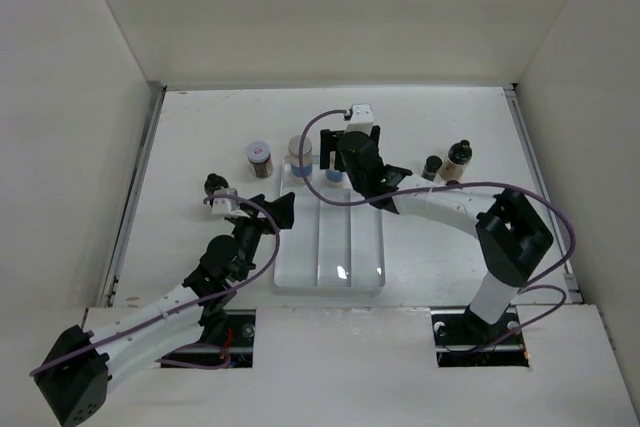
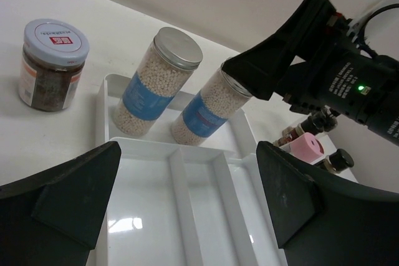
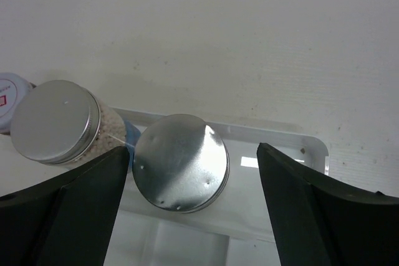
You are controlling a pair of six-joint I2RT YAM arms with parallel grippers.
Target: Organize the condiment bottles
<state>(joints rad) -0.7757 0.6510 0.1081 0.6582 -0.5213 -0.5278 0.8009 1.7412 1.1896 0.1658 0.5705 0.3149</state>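
Notes a small black-capped bottle (image 1: pixel 212 184) on the desk (image 1: pixel 200 117) at far left, outside the white divided tray (image 1: pixel 365 237). Records a dark-filled jar with a white lid (image 2: pixel 53 63) on the desk just beside the tray's far-left corner. Finds the left fingers (image 2: pixel 62 204) spread wide and empty at the tray's left edge, touching nothing.

Records, in the tray's far compartment, the left jar (image 2: pixel 156 82) and the right jar (image 3: pixel 181 161), both grey-lidded and blue-labelled, standing close side by side. Cannot confirm contact between them. Finds the right fingers (image 3: pixel 68 210) parted, one to each side of the right jar's lid, with clear gaps and no grip.

Sees, further right on the desk, a pink-capped bottle (image 2: pixel 305 147), a short black-capped bottle (image 1: pixel 432 167) and a taller black-capped bottle (image 1: pixel 457 160), all apart from the tray.

Judges the step in hand as the set-down of the right jar, with only the withdrawal left. Recommends:
- Hold the fingers wide.
- Rise straight up until clear of the lid before any sideways travel.
- Avoid drifting left, given the neighbouring jar so near.

Rates the task as partly done, with several containers outside the tray.
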